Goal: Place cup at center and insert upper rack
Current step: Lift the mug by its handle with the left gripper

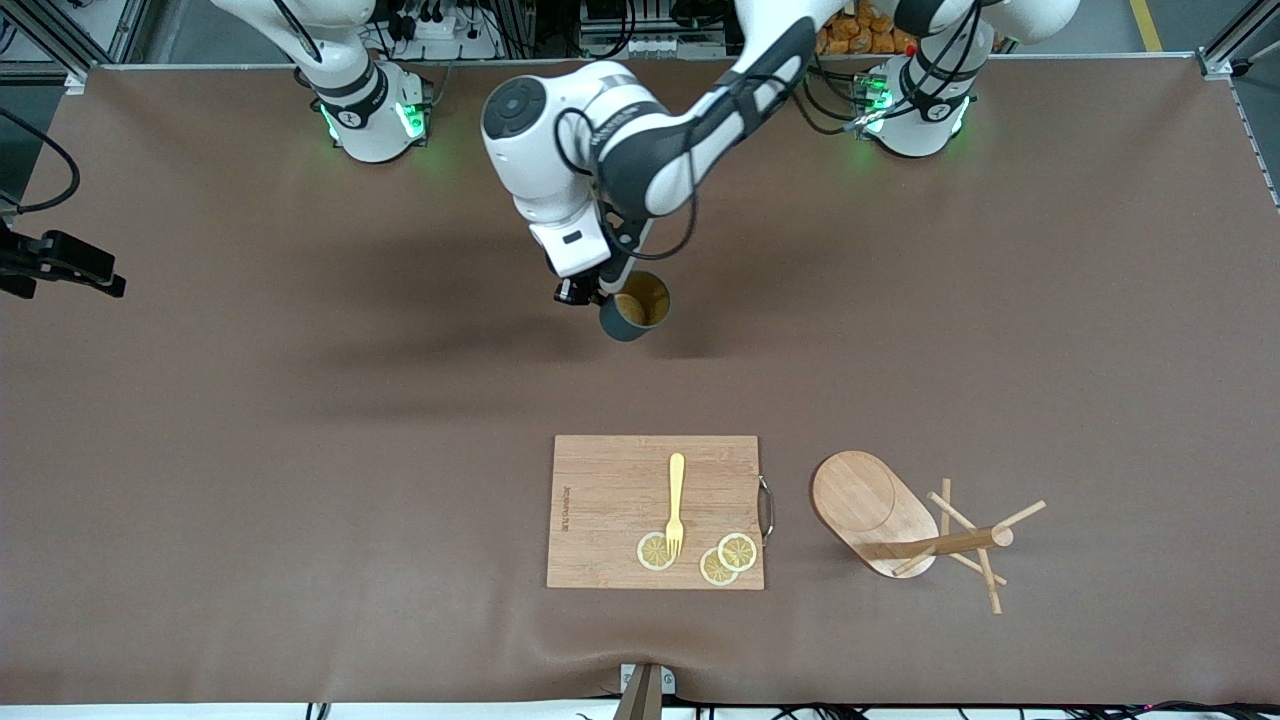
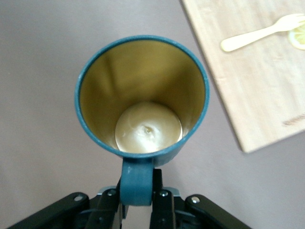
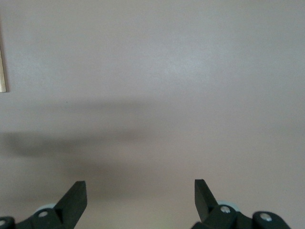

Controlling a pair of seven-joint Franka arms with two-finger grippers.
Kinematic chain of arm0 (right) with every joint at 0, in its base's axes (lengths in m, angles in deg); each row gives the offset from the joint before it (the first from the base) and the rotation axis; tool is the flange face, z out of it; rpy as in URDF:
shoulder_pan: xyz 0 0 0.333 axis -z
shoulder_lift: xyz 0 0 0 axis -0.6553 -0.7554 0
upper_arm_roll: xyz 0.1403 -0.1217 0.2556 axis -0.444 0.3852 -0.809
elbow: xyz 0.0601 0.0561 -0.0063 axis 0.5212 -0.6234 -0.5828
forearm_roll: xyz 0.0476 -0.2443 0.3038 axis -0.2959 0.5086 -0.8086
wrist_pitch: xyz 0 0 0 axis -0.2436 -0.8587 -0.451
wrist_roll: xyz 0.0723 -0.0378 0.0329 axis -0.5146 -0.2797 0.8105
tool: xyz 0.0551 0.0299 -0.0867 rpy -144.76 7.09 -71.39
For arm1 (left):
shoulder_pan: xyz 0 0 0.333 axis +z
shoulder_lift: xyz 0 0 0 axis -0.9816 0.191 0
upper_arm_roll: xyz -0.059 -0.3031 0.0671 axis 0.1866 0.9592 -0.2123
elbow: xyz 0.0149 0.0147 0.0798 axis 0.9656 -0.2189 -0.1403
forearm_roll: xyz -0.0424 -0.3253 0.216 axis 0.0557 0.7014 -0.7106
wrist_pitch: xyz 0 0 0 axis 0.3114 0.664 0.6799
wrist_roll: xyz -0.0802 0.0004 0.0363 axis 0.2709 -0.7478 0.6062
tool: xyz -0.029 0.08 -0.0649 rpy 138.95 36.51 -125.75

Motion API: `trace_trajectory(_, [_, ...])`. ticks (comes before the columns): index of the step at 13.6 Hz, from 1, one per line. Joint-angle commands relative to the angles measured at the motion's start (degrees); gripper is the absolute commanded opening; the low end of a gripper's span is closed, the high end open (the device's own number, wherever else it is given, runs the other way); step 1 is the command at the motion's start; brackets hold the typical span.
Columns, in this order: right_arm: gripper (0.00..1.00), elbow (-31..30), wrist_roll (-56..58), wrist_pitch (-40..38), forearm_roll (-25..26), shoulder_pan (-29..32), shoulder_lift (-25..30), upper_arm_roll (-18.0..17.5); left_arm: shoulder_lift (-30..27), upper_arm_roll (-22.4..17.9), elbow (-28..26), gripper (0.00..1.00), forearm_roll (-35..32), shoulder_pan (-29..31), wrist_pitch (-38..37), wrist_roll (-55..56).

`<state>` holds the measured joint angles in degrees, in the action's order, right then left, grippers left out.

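— Left claw (image 2: 138, 200)?
— Clamped on the cup (image 1: 636, 305) by its loop handle, over bare tabletop (image 1: 300, 420) near the middle. Mouth tipped toward the front camera.

— Upper rack (image 1: 905, 525)?
— Standing upright beside the cutting board (image 1: 610, 510), post pointing up.

— Right claw (image 3: 140, 198)?
— Spread apart, holding nothing, waiting above bare tabletop.

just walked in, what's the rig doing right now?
The left gripper is shut on the cup's handle and holds it upright over the bare table, farther from the camera than the cutting board. The mug tree stands upright beside the board, untouched. The right gripper waits open above the table.
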<state>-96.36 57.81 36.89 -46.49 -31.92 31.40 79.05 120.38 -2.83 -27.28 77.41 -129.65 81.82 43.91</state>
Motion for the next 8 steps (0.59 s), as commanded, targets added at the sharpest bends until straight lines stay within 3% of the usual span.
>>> trace_trajectory(1, [1.00, 1.53, -0.54, -0.74, 0.85, 0.12, -0.41, -0.36, -5.18, 0.29, -2.96, 0.00, 4.48, 4.68, 1.43, -6.50])
trace_trajectory(8, [1.00, 1.53, -0.54, -0.74, 1.55, -0.06, -0.41, -0.44, -8.52, 0.29, -2.87, 0.00, 16.51, 15.58, 3.45, -19.68])
